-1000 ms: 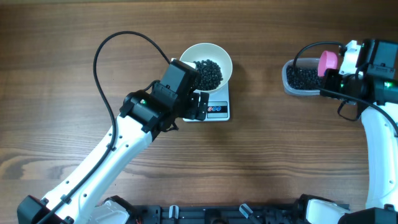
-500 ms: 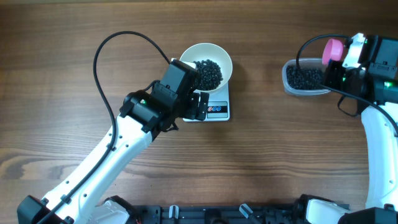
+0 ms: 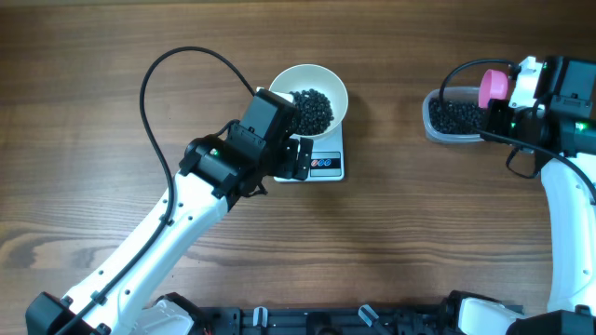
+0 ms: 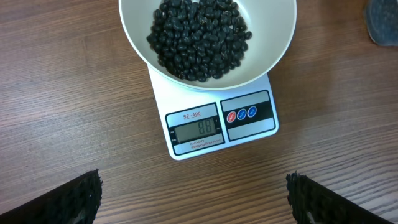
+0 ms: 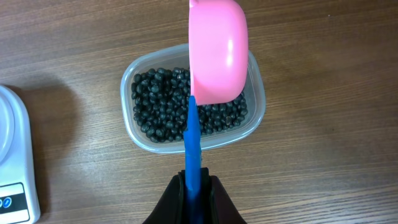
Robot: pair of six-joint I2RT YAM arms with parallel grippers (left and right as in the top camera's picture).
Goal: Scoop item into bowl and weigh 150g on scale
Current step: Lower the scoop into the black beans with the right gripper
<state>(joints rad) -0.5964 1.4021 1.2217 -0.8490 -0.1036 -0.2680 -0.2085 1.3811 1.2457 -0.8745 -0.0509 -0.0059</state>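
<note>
At the tub — right gripper (image 5: 198, 186) pinches blue handle (image 5: 193, 143) of pink scoop (image 5: 216, 53), cup directly over beans (image 5: 158, 106) in clear tub (image 5: 132, 134); white bowl (image 3: 333, 82), part-filled, on scale (image 3: 328, 167) well to its left, below left gripper (image 4: 196, 199), jaws spread wide.

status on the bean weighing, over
Open jaws on left gripper, over scale. Shut jaws on right gripper, holding pink scoop above tub. On scale: bowl of beans, display 88. Nothing blocking.
</note>
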